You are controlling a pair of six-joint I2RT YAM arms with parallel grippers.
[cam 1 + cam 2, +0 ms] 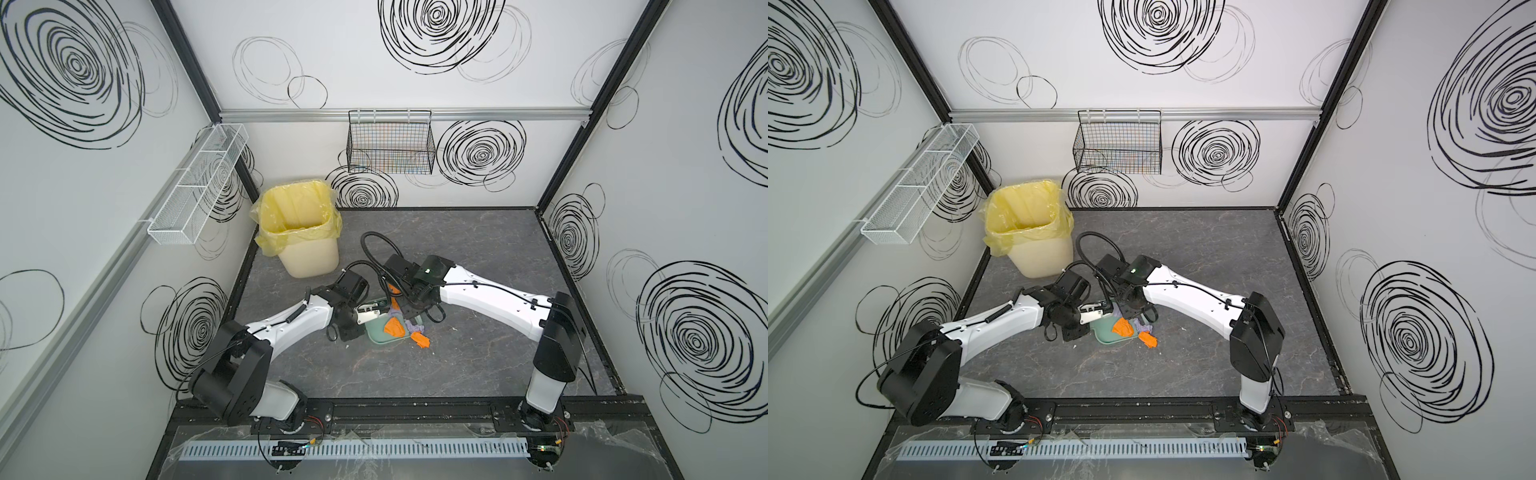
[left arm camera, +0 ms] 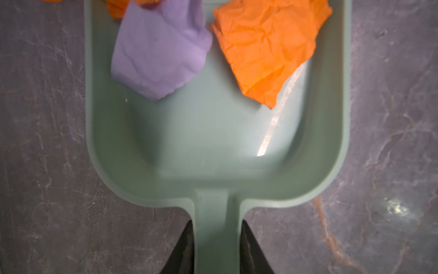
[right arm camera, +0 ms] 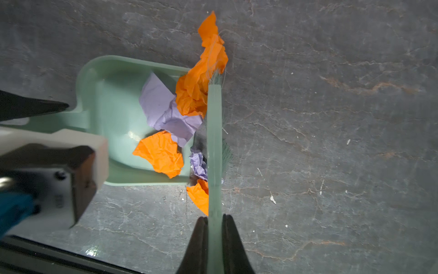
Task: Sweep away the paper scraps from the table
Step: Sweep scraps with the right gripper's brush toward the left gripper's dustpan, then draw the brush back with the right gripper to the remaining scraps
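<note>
A mint-green dustpan (image 2: pixel 201 132) lies flat on the dark grey table (image 1: pixel 478 353), left of centre. My left gripper (image 2: pixel 216 249) is shut on its handle. My right gripper (image 3: pixel 215 227) is shut on the green brush (image 3: pixel 214 132), which stands across the pan's open mouth. Inside the pan lie a purple paper scrap (image 2: pixel 161 52) and an orange one (image 2: pixel 267 47). More orange scraps (image 3: pixel 201 83) and a small purple one (image 3: pixel 199 163) are pressed between brush and pan lip. One orange scrap (image 1: pixel 422 341) lies on the table just outside the pan's corner.
A cream bin with a yellow liner (image 1: pixel 301 232) stands at the back left, close behind both wrists. A black wire basket (image 1: pixel 390 143) hangs on the back wall and a white mesh basket (image 1: pixel 199 187) on the left wall. A black frame (image 1: pixel 415 409) edges the table.
</note>
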